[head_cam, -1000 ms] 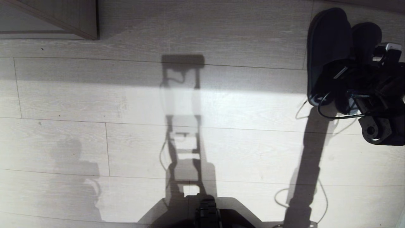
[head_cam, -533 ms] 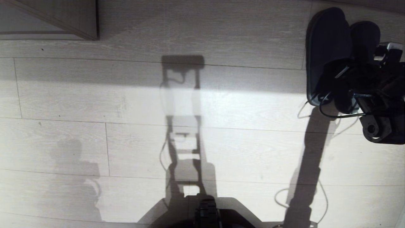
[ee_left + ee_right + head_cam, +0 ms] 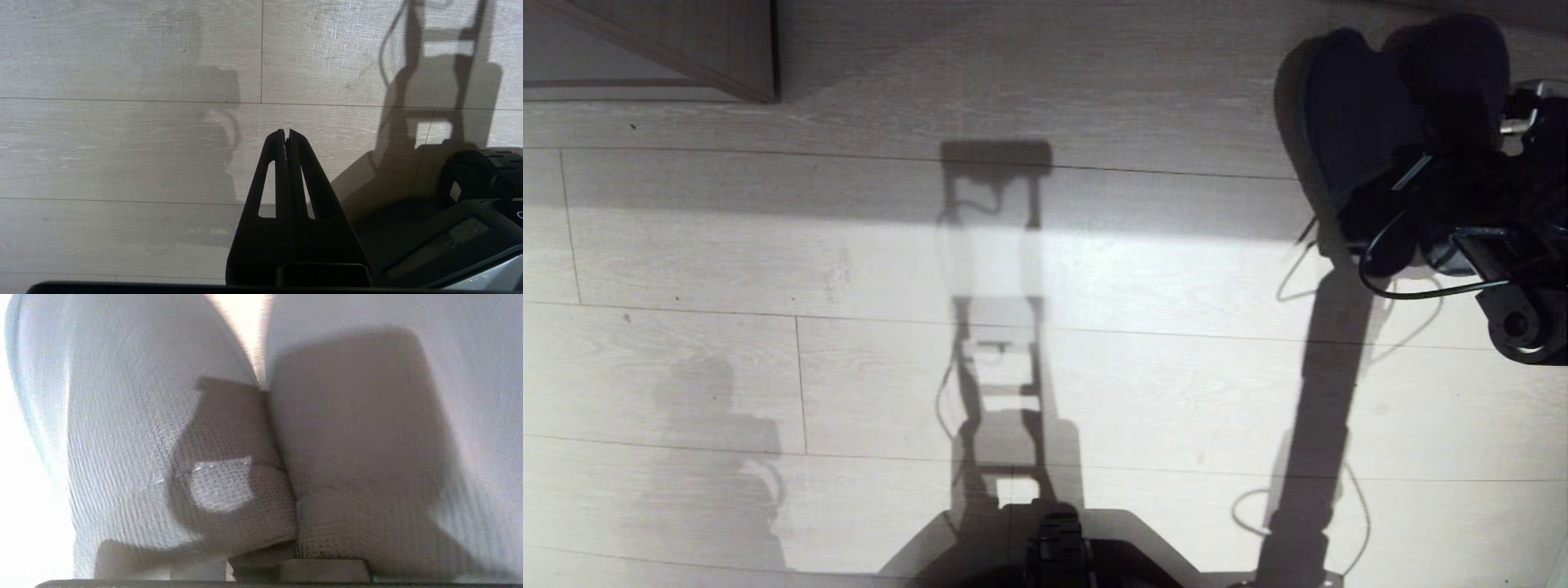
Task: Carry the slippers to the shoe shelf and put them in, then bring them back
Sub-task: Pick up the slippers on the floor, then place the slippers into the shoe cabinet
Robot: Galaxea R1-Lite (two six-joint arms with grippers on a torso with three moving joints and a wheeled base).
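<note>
While the left fingers (image 3: 286,136) rest closed and empty, right fingers (image 3: 1437,192) clamp two slippers (image 3: 1347,122).

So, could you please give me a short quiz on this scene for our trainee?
1. True or false: the left gripper has its fingers shut, over the bare floor.
2. Which gripper is closed on the slippers? A: the left one. B: the right one. C: neither.
3. Fill in: in the head view, the slippers are at the far ____ side of the robot.

Key: 1 true. 2 B, the right gripper. 3 right.
</note>
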